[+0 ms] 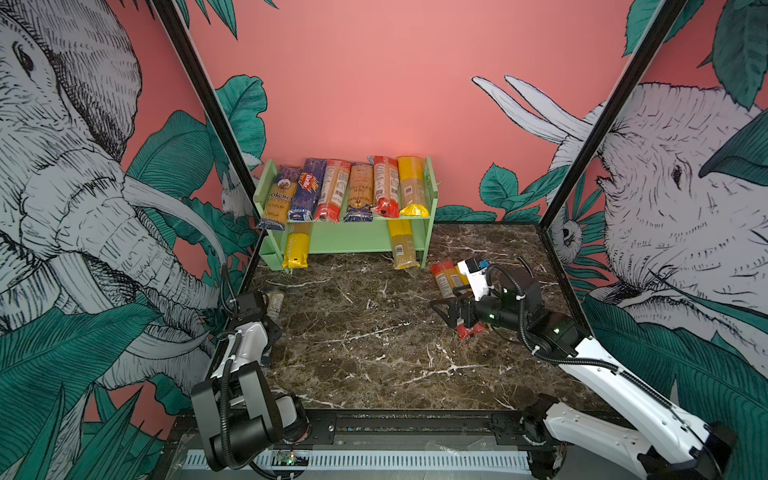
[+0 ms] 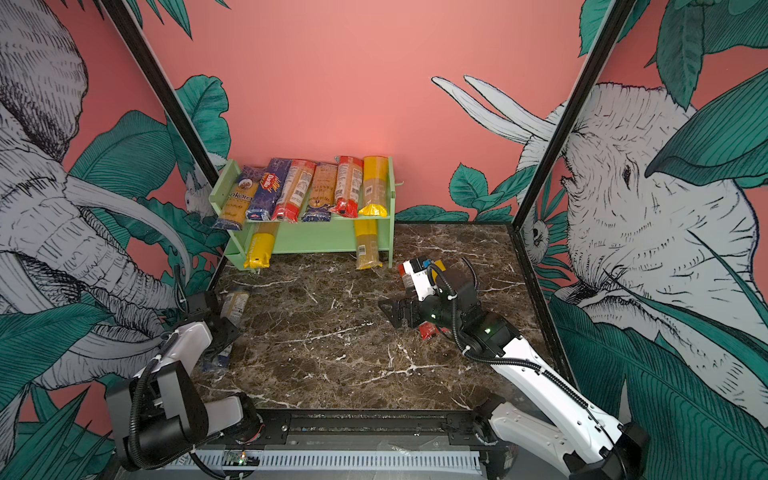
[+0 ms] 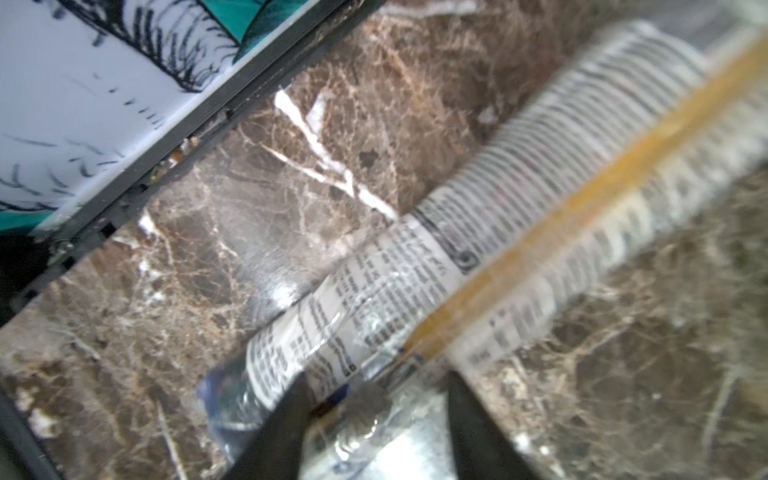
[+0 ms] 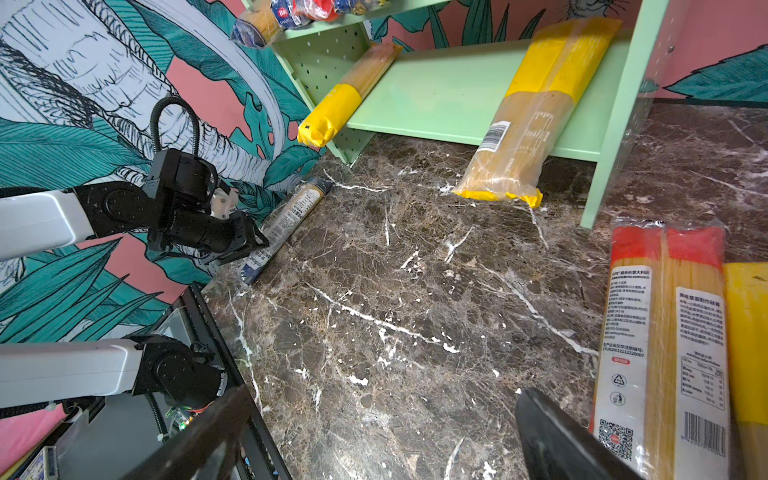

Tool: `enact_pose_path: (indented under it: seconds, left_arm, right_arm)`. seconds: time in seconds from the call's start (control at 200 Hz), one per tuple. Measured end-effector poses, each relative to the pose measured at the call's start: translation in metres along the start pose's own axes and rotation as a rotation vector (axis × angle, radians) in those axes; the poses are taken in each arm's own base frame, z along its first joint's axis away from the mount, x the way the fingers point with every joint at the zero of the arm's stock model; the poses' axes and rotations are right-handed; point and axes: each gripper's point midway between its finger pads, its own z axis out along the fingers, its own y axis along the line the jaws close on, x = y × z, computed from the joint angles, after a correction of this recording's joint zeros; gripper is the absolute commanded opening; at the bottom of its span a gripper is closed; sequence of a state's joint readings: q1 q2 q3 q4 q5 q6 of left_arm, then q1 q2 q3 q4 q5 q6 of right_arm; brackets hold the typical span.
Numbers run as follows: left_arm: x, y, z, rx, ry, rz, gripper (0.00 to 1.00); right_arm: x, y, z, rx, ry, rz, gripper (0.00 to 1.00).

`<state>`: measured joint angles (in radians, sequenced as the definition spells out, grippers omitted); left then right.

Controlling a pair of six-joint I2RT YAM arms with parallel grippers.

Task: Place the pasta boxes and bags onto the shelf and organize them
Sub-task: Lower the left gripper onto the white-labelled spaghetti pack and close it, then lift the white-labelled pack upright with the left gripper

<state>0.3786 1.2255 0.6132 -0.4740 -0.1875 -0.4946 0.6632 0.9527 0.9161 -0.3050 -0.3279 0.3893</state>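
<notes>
Marble tabletop (image 1: 374, 353), jungle-mural walls (image 1: 62, 166), shelf (image 1: 353, 239).

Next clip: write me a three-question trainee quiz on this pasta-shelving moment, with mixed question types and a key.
1. How many packs lie on the shelf's top tier?
2. True or false: the right claw holds a pack.
3. The table pack in the left claw has an end coloured: A red, B yellow, C dark blue.
Key: 1 six; 2 false; 3 C.
</notes>
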Motion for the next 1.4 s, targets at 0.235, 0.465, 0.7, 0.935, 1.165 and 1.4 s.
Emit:
enact_pose_path:
  seconds: [0.235, 0.465, 0.7, 0.935, 1.165, 1.4]
  left_arm:
    - [0.014, -0.011, -0.008, 0.111, 0.014, -0.021, 0.11]
    - [0.055, -0.021, -0.019, 0.167, 0.113, 0.027, 0.05]
    - [0.058, -0.018, -0.028, 0.120, 0.122, 0.061, 0.81]
    - [0.030, -0.015, -0.043, 0.064, 0.054, 0.070, 0.99]
    - [0.020, -0.006, -0.033, -0.035, 0.080, 0.085, 0.99]
    - [0.029, 0.016, -0.007, -0.134, 0.188, 0.056, 0.99]
  right_arm:
    - [0.000, -0.001, 0.002, 0.004, -0.001, 0.014, 0.99]
    - [-0.002, 0.000, 0.006, -0.001, -0.005, 0.022, 0.99]
    - [-0.003, 0.000, 0.006, 0.003, -0.011, 0.018, 0.99]
    - [-0.006, -0.003, 0.002, 0.029, -0.029, 0.010, 0.99]
    - [-0.005, -0.007, 0.002, 0.054, -0.018, -0.006, 0.99]
    - [-0.025, -0.002, -0.005, 0.065, -0.061, -0.042, 0.99]
